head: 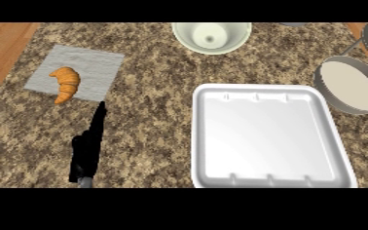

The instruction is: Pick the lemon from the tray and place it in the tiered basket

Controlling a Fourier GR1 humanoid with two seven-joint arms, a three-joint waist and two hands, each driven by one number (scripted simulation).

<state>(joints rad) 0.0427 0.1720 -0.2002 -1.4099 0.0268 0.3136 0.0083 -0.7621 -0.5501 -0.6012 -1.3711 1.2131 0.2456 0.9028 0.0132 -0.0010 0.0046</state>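
The white tray [260,136] lies at the right of the counter, and nothing shows inside it. No lemon is visible anywhere in the head view. At the right edge stands the tiered basket [348,88], a round grey-rimmed tier with a pale floor, partly cut off by the frame. My left hand [87,148] rests at the lower left with its fingers straight and pointing away from me, holding nothing. It is well left of the tray. My right hand does not show.
An orange croissant [65,83] lies on a grey napkin [97,66] at the far left, just beyond my left fingertips. A white bowl [211,36] stands at the back centre. The counter's wooden edge [13,41] runs along the left.
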